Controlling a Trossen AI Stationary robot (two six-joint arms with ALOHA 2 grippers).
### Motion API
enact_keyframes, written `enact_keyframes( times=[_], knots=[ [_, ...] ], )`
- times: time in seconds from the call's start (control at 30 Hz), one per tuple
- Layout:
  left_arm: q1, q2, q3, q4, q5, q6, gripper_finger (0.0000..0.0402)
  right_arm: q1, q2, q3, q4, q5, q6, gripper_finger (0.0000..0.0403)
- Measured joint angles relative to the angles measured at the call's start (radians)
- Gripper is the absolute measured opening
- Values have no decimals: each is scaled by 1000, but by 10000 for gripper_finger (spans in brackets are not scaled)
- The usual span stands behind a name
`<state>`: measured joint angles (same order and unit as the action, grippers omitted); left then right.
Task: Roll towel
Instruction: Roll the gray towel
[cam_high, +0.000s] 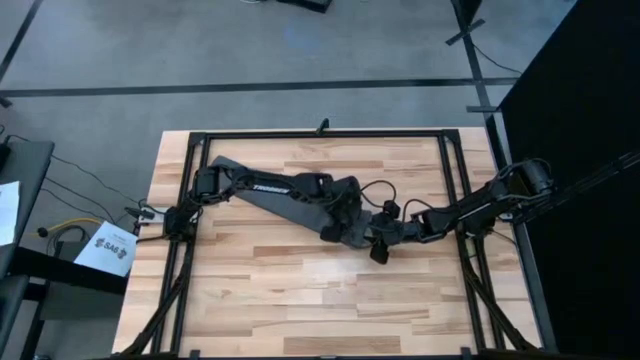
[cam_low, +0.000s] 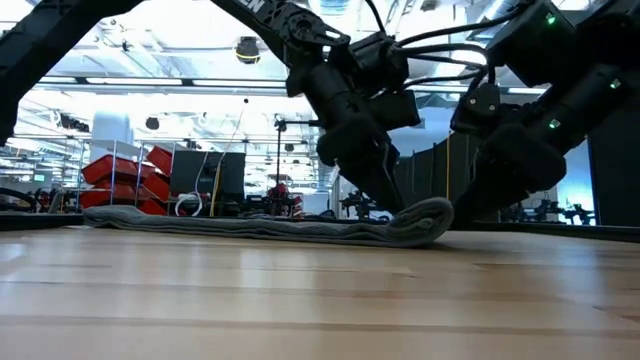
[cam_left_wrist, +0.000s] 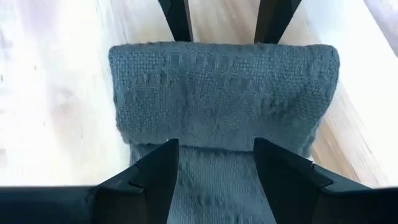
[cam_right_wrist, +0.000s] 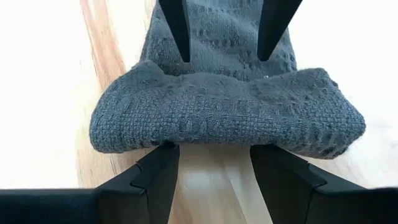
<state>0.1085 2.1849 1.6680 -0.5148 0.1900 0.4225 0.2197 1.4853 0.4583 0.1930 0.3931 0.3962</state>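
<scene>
Where the towel (cam_high: 262, 186) runs from the desk's (cam_high: 300, 290) far-left part toward its middle, the middle end is folded into a thick roll. Left gripper (cam_left_wrist: 214, 163) and right gripper (cam_right_wrist: 214, 163) meet there, jaws spread, gripping nothing.

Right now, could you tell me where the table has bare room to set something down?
The table's whole near half is bare wood, below the towel and arms. It is crowded mid-table, where the left gripper and right gripper meet at the towel's rolled end.
</scene>
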Motion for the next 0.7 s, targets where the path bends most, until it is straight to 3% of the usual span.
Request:
enact_keyframes(
  times=[0.23, 0.7],
  knots=[
    [0, -15, 19, -130, -57, -7, 195, -23, 0, 6, 40, -1, -43, 189],
    [-11, -233, 21, -292, -170, -51, 195, -86, -1, 46, 94, -2, -159, 189]
  ],
)
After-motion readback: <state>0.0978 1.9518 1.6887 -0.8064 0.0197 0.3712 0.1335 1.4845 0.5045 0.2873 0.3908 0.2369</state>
